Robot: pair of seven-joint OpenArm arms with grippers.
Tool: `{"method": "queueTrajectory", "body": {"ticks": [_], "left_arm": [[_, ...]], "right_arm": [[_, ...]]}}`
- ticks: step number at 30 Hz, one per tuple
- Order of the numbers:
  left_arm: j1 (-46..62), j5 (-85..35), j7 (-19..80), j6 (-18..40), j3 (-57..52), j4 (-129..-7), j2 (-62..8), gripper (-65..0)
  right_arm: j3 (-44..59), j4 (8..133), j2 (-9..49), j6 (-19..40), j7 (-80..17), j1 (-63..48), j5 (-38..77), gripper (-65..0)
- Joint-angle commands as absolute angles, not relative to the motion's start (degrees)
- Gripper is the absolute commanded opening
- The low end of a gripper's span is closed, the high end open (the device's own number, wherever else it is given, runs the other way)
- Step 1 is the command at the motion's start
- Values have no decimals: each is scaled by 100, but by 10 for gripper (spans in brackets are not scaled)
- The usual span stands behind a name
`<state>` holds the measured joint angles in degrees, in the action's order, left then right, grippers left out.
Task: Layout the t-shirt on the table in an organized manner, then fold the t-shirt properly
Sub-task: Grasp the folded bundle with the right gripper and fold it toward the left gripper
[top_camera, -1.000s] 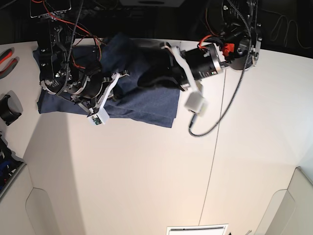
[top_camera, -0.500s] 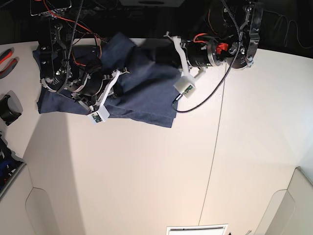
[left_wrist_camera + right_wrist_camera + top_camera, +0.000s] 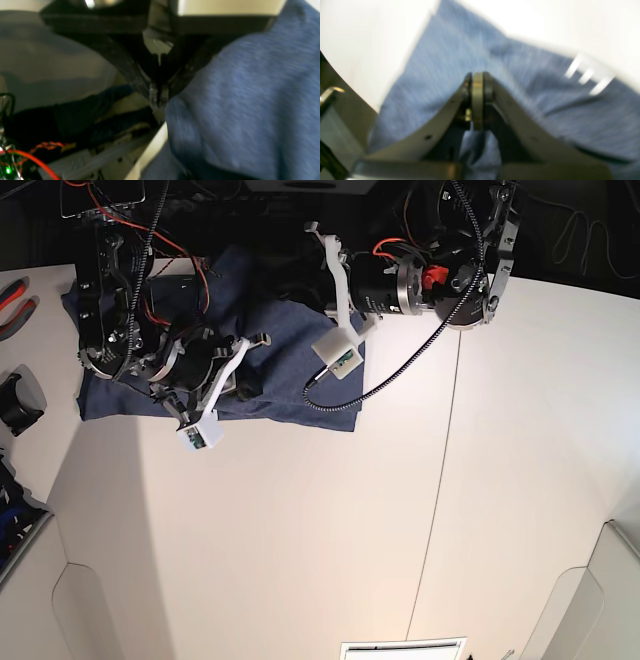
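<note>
The slate-blue t-shirt [image 3: 285,375] lies bunched at the far left of the white table [image 3: 300,530], with part of it raised toward the back edge. My left gripper [image 3: 290,285] reaches in from the right over its upper part. In the left wrist view that left gripper [image 3: 158,97] is shut, and the t-shirt [image 3: 250,100] lies beyond its tips on the right. My right gripper [image 3: 245,370] is above the shirt's lower middle. The blurred right wrist view shows this right gripper [image 3: 477,82] shut and empty above the t-shirt [image 3: 445,70], with white lettering [image 3: 590,75] beyond.
Red-handled pliers [image 3: 12,305] and a black object [image 3: 18,402] lie at the table's left edge. Raised white corner panels [image 3: 85,610] [image 3: 590,600] stand at the near corners. A dark seam [image 3: 440,470] runs down the table. The left arm's cable [image 3: 390,375] loops above the shirt's right edge.
The left arm has swung leftward and toward the back over the shirt, its wrist camera moving with it. The right arm has shifted only slightly. The shirt's outline has bunched a little.
</note>
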<state>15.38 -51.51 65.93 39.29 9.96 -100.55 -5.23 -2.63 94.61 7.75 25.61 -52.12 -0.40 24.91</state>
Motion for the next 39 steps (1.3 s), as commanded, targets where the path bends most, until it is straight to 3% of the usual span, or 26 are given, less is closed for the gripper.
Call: {"method": "queueTrajectory", "body": {"ticks": [1, 4, 6, 7, 14, 18, 29, 31, 34, 39], "left_arm": [[1507, -5299, 6420, 4000, 939, -10208, -510, -650], [1507, -5297, 6390, 4000, 794, -10248, -510, -650], [1509, -5295, 6390, 4000, 720, -10248, -510, -650], [1509, -5295, 6390, 4000, 696, -10248, -510, -650], [1507, -5293, 6278, 4000, 668, -10248, -510, -650], [1505, -5293, 6278, 4000, 668, -10248, -510, -650], [1507, -5290, 6278, 4000, 668, -10248, -510, -650], [1507, -5290, 6278, 4000, 668, -10248, -510, -650], [1507, -5290, 6278, 4000, 668, -10248, -510, -650], [1507, -5290, 6278, 4000, 668, -10248, -510, -650]], "right_arm": [[-183, 9692, 790, 2596, -5083, 106, 2593, -650], [19, 10103, 790, 2593, -5107, 211, 2591, -639], [180, 10309, 790, 2593, -5127, 261, 2571, -444], [259, 10348, 790, 2593, -5127, 285, 2523, -390], [563, 9620, 792, 2593, -5181, 467, 2314, -380], [561, 8873, 792, 2591, -5367, 753, 2366, -341], [550, 7839, 792, 2749, -6025, 996, 3334, -343], [550, 7839, 792, 2746, -6036, 996, 3345, -405], [550, 7841, 790, 2746, -6090, 998, 3347, -650], [550, 7861, 790, 2749, -5951, 1026, 3079, -650]]}}
